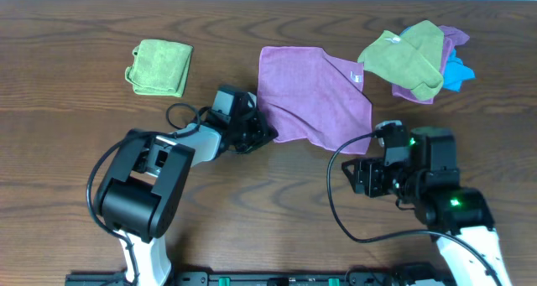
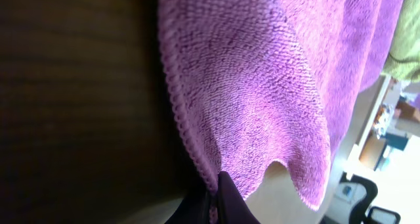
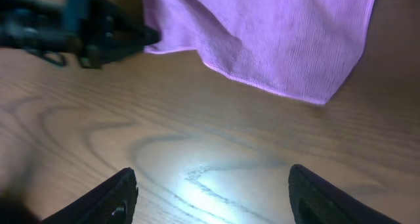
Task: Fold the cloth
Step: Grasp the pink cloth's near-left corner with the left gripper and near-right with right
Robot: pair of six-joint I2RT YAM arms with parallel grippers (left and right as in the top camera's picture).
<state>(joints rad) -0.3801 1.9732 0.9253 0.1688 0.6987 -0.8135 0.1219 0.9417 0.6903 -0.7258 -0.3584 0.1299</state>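
Observation:
The lilac cloth (image 1: 315, 97) lies spread on the table's middle, with its small white tag (image 1: 356, 78) near its right edge. My left gripper (image 1: 262, 133) is shut on the cloth's near left edge; the left wrist view shows the cloth (image 2: 262, 86) pinched between the jaws (image 2: 213, 207). My right gripper (image 1: 367, 170) is open and empty, just below the cloth's near right corner. In the right wrist view the cloth (image 3: 275, 33) lies ahead of the open fingers (image 3: 213, 194), and the left gripper (image 3: 105, 33) shows at its left corner.
A folded lime-green cloth (image 1: 159, 67) lies at the back left. A bunch of green, purple and blue cloths (image 1: 415, 58) lies at the back right, close to the lilac cloth's far right corner. Cables trail by both arms.

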